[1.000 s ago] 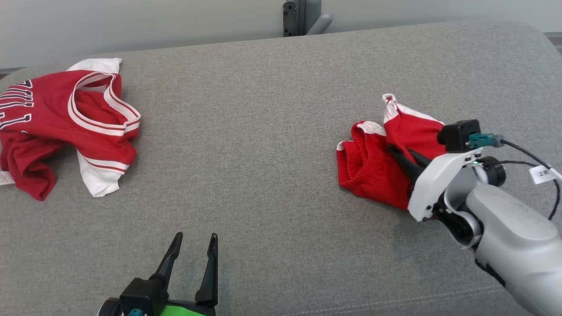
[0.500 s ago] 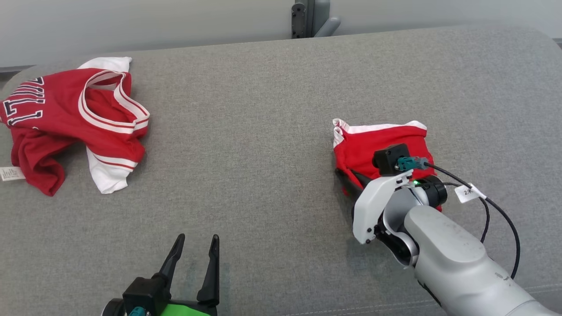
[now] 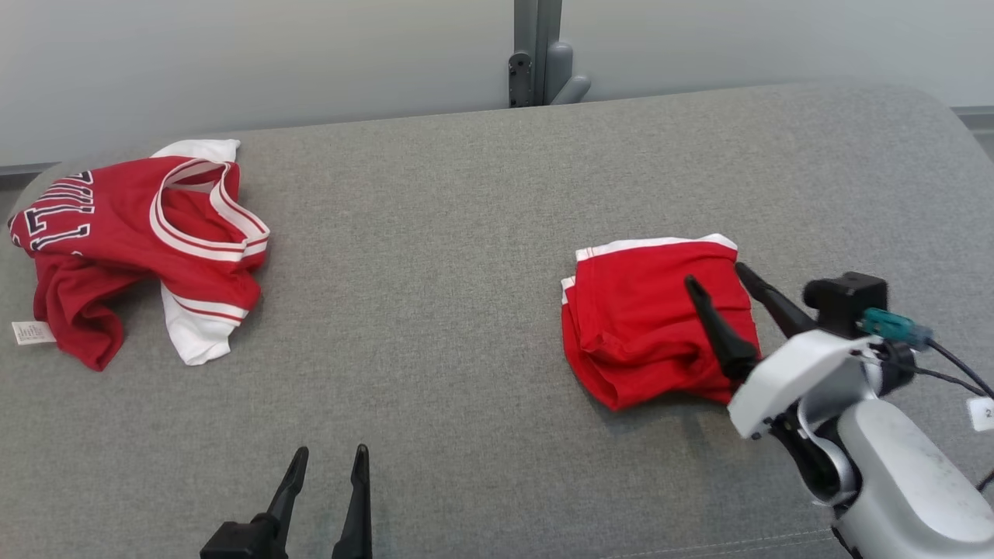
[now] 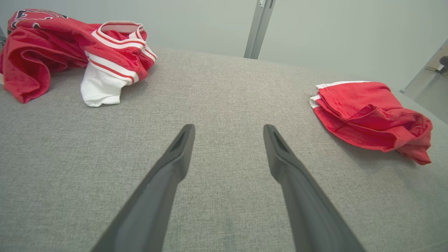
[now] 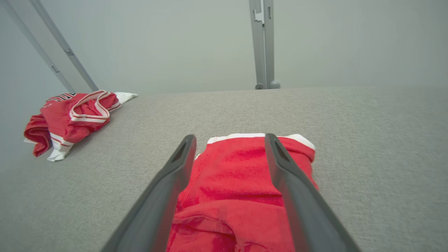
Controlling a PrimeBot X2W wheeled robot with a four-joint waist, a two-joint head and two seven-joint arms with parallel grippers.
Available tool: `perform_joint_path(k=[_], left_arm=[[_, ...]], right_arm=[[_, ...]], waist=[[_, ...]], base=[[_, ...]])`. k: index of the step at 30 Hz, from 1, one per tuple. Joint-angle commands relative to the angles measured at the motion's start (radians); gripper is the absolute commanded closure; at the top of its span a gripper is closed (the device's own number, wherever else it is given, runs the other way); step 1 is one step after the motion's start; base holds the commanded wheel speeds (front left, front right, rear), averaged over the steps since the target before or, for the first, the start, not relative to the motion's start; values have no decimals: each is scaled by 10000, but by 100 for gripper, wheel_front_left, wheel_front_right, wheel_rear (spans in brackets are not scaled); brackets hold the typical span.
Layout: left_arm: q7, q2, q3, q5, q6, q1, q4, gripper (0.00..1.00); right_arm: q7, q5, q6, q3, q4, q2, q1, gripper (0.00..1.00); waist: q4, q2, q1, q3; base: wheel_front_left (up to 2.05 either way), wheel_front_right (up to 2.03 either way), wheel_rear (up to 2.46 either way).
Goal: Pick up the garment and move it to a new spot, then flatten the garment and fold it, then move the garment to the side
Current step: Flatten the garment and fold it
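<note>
Head view puts the folded red garment (image 3: 629,326) just beneath and ahead of the right jaws, spread and empty, with the left jaws, also spread, well apart.

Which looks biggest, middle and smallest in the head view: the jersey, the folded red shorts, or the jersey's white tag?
1. red jersey
2. folded red shorts, clearly smaller
3. white tag, tiny

The head camera looks down from up high at the whole grey table (image 3: 466,233). The left wrist camera sits low and looks across it. The right wrist camera is close above the folded red garment (image 5: 241,175). All three see the red jersey (image 3: 140,241) and the garment
</note>
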Motion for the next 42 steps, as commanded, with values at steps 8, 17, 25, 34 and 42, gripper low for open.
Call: perform_joint_path(k=[8, 17, 25, 34, 42], left_arm=[[-26, -148, 370, 264, -104, 600, -87, 0], [-27, -426, 454, 592, -364, 188, -43, 0], [-27, -705, 534, 936, -574, -237, 182, 0], [-27, -1129, 806, 1051, -795, -236, 429, 0], [-27, -1414, 1186, 1276, -1025, -36, 475, 0]], right_arm=[[-112, -1387, -2, -3212, -1608, -143, 2651, 100], [-553, -1962, -2, -2970, -613, 503, 1992, 100], [-1495, -2291, -7, -1662, 1932, 754, -154, 100], [-2100, -2165, -8, -17, 3742, 691, -594, 100], [-2208, -1418, -8, 1394, 4048, 703, -27, 100]], waist=[[-136, 92, 0, -506], [49, 92, 0, 90], [321, 92, 0, 628], [634, 92, 0, 528], [692, 92, 0, 391]], base=[[0, 0, 0], [0, 0, 0], [0, 0, 0], [0, 0, 0], [0, 0, 0]])
